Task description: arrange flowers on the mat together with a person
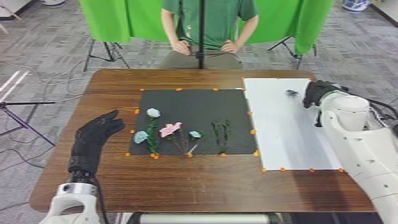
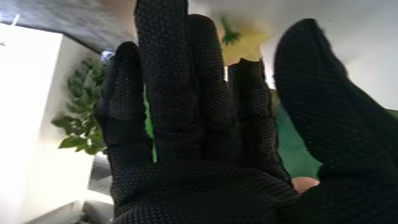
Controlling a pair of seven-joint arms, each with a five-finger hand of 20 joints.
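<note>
Standing open, thumb apart: right robot hand (image 1: 321, 93) near white sheet (image 1: 282, 131).

Near the counter's (image 1: 191, 187) near left corner, we see the left arm's rounded white shell (image 1: 70, 203), a shiny silver collar (image 1: 78, 188) and a dark wrist section (image 1: 83, 176), with a thin black cable (image 1: 101, 192) alongside. The left hand (image 1: 91, 137) wears a black fabric glove. By the right edge, our right arm (image 1: 362, 150) has a broad, smooth white casing with curved segments and dark joint lines; black cables (image 1: 386, 109) loop beside it. The right hand (image 1: 320, 93) matches in black, and up close we find fine, pebbled texture across the fingers (image 2: 169, 90) and palm.
</note>
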